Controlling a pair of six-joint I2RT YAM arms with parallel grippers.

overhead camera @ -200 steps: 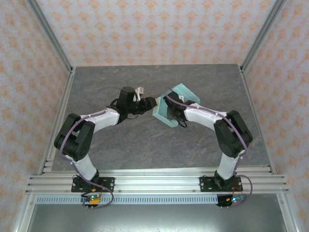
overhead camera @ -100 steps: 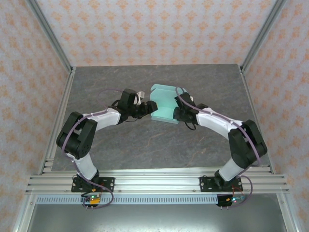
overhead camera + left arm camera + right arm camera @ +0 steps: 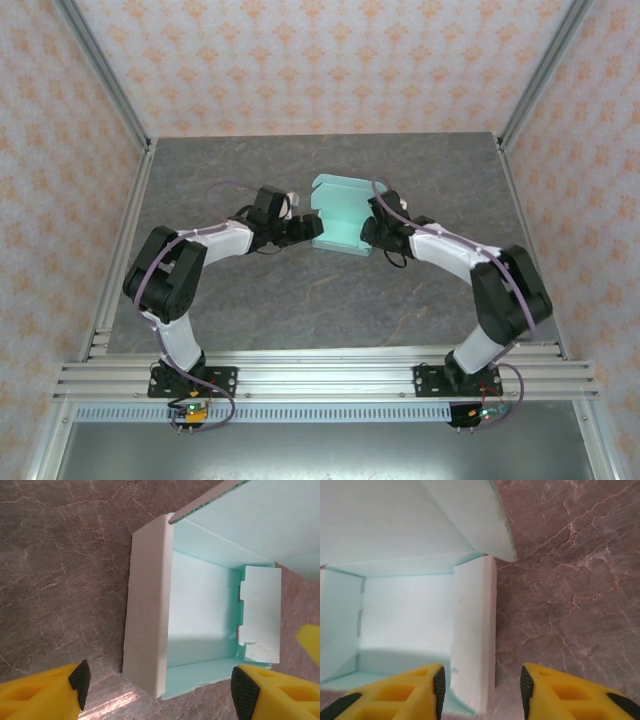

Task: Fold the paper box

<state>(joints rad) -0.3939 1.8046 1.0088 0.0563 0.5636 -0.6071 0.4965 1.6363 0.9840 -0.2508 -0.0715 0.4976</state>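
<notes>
Mint card is what I have between my arms: the box (image 3: 340,215) sits on the table (image 3: 300,300) at the centre of the top view, a shallow tray with its sides up and its lid (image 3: 260,520) raised toward the upper right of the left wrist view. My left gripper (image 3: 162,695) stands wide open at the bottom of that frame. The tray's near corner lies between the pads, neither pad touches it, and it holds nothing. My right gripper (image 3: 482,687) is partly open with one side wall (image 3: 475,630) standing between the jaws. A strip of table shows between that wall and the pad on the right of the frame, so I cannot tell whether I truly grip it or only straddle it. A white tab (image 3: 260,612) is not yet tucked down inside the tray at the right of the left wrist view. I judge the tray not fully formed and the closing not yet done. The next move calls for one gripper to steady the tray while the other tucks the white tab down into it, gently, since thin card creases easily. Underneath, the table is grey-brown marbled stone. Orange-patterned wallpaper (image 3: 320,60) lines the enclosure, and aluminium rails (image 3: 320,375) cross the bottom of the top view.
</notes>
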